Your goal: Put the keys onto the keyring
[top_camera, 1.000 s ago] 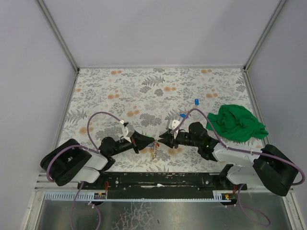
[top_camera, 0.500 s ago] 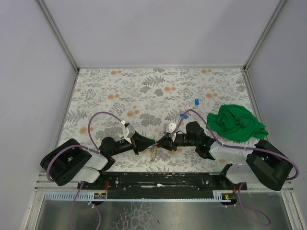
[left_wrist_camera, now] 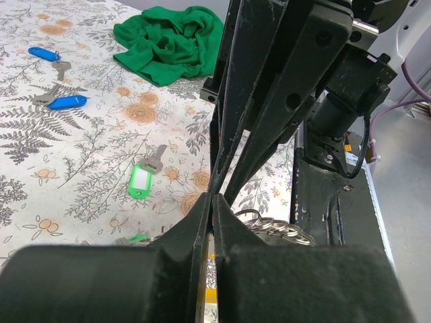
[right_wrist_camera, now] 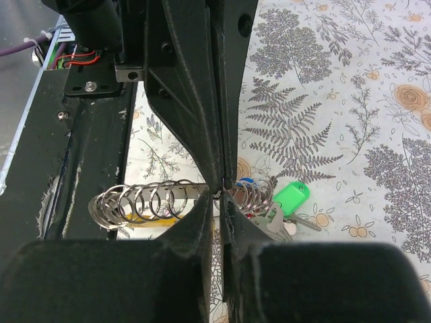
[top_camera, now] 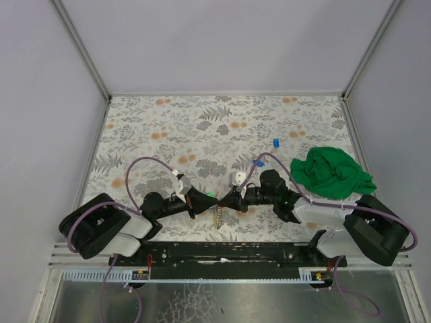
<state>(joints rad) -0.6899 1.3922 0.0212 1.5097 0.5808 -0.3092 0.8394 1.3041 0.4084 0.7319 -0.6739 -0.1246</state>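
Currently — your left gripper point(left_wrist_camera: 212, 200) clenched, right gripper point(right_wrist_camera: 221, 196) drawn together; tips meet over the keyring point(right_wrist_camera: 145, 202) — presumably steadying it; grasp unclear.

From above, a chain of metal rings can be seen hanging at the meeting tips of the left gripper point(top_camera: 213, 200) and right gripper point(top_camera: 226, 200). In the right wrist view, the chain of metal rings point(right_wrist_camera: 145, 202) is partly covered at its 3 o'clock end by the fingers point(right_wrist_camera: 195, 229).
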